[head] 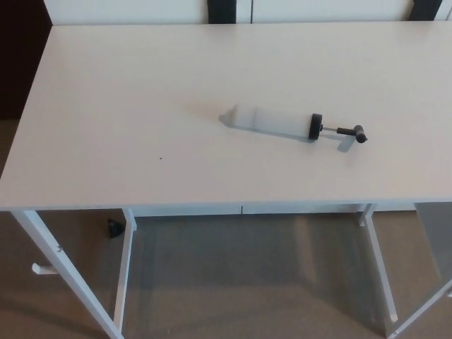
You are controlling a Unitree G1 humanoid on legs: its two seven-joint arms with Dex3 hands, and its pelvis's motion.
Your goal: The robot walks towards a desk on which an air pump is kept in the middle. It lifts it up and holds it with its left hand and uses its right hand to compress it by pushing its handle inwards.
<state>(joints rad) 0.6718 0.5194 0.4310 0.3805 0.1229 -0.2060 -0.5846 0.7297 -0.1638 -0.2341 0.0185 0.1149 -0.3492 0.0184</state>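
The air pump (pixel 279 121) lies flat on the pale desk (pixel 127 106), a little right of its middle. Its whitish barrel tapers to a nozzle (pixel 227 116) pointing left. A black end cap (pixel 315 127) closes the barrel on the right, and a thin rod runs from it to a small black handle (pixel 358 133), drawn out to the right. Neither of my hands shows in the head view.
White desk legs (pixel 49 261) and a crossbar stand below the front edge over brown carpet. A small black object (pixel 113 227) sits on the floor under the desk's left side. Dark shapes (pixel 226 10) line the far edge.
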